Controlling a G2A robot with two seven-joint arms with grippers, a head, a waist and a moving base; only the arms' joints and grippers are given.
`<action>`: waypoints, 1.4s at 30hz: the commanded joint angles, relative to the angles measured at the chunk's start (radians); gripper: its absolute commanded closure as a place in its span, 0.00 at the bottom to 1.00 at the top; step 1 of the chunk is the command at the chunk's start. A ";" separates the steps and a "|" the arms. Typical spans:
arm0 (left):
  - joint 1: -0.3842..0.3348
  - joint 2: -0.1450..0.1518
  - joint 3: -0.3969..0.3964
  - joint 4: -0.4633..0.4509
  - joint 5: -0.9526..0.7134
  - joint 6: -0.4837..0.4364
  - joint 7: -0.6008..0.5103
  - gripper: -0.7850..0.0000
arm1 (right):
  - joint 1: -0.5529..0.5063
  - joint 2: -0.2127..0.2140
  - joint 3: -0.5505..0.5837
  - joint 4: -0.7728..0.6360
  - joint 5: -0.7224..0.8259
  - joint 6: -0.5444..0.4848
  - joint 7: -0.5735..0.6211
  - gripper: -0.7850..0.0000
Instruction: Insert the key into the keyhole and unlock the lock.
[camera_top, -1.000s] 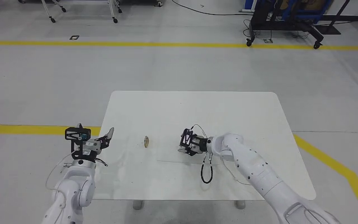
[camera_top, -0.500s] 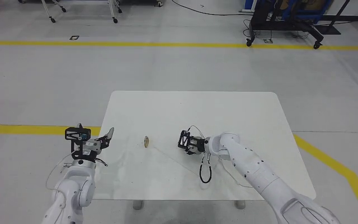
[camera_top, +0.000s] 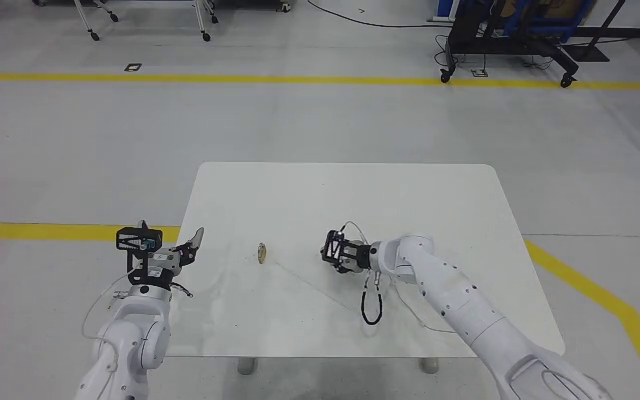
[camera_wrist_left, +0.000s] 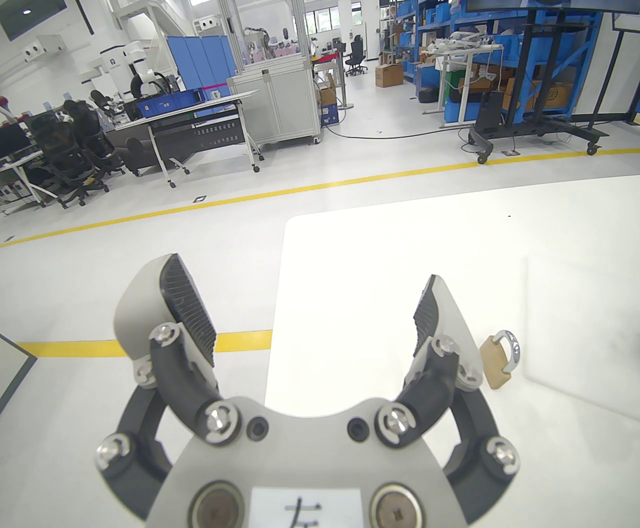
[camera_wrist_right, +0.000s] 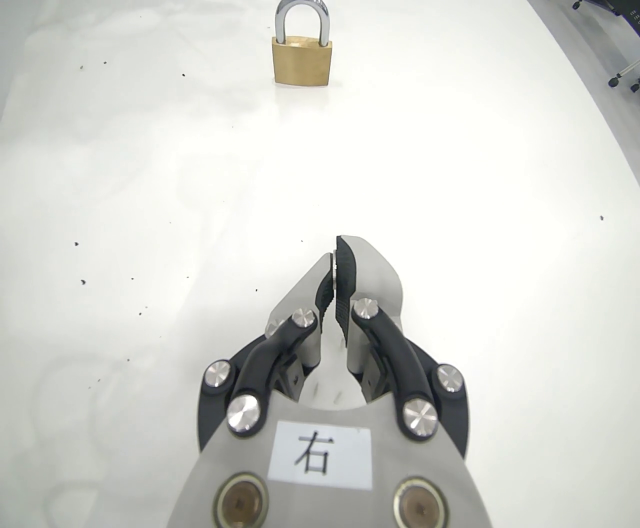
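White table (camera_top: 440, 200): brass padlock (camera_wrist_right: 301, 61) stands upright, well apart from right gripper (camera_wrist_right: 334, 250), pinched tight on thin key (camera_wrist_right: 332, 267). Left gripper (camera_wrist_left: 310, 310) gapes wide, empty. We'd steady padlock first, then feed key straight.

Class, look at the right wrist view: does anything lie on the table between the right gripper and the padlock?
Nothing visible does. The right gripper, shut on a thin metal piece that looks like the key, faces the brass padlock across bare white table with only tiny dark specks.
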 joint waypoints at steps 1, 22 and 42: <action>0.000 0.000 0.000 0.000 0.000 0.000 0.000 0.00 | -0.008 0.006 0.011 -0.012 -0.003 -0.008 -0.007 1.00; 0.000 0.000 0.000 0.000 0.000 0.000 0.000 0.00 | -0.088 0.043 0.110 -0.064 0.056 -0.054 -0.120 1.00; 0.000 0.000 0.000 0.000 0.000 0.000 0.000 0.00 | -0.100 0.193 -0.011 -0.103 0.485 -0.248 -0.483 1.00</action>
